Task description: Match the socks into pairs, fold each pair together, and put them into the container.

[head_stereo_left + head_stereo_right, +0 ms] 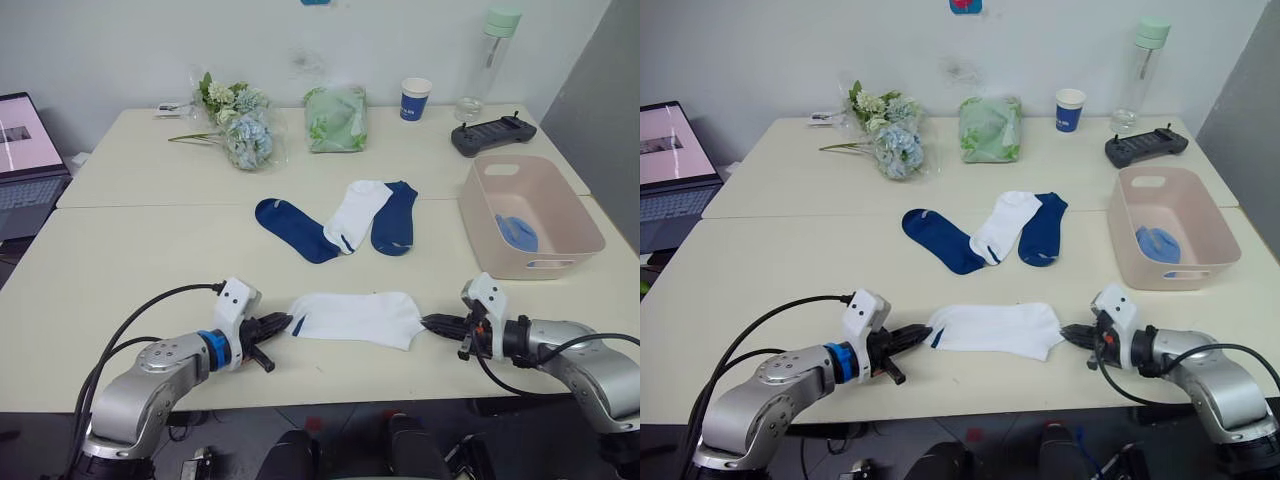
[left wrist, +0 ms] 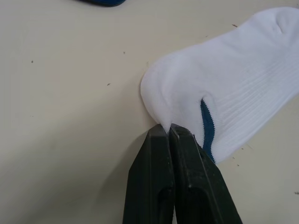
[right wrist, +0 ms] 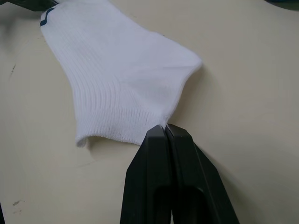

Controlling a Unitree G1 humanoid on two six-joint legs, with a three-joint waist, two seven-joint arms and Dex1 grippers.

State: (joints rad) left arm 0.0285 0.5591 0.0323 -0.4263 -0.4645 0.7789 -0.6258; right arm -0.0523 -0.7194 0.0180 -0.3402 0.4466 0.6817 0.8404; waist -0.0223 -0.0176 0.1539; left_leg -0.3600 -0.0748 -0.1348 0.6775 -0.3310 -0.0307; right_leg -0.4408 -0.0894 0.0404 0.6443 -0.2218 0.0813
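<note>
Two grippers pinch one white sock [image 1: 355, 317] near the desk's [image 1: 120, 270] front edge.
Head views: left gripper [image 1: 283, 325] and right gripper [image 1: 428, 323] clamp opposite ends; bare desk around. Pink container [image 1: 560, 235] sits right. Wrist views: each gripper's fingers [image 2: 161, 140] closed on fabric.

Laptop [image 1: 25, 165] cut by frame edge, light blue socks [image 1: 518, 232] partly hidden in container [image 1: 530, 215]

Both forearms lie low and point inward toward each other. The left gripper [image 1: 283, 325] has its black fingers [image 2: 180, 154] pressed together, pinching the white sock [image 1: 357, 317] at its toe edge. The right gripper [image 1: 428, 323] is likewise clamped on the sock's cuff edge.
</note>
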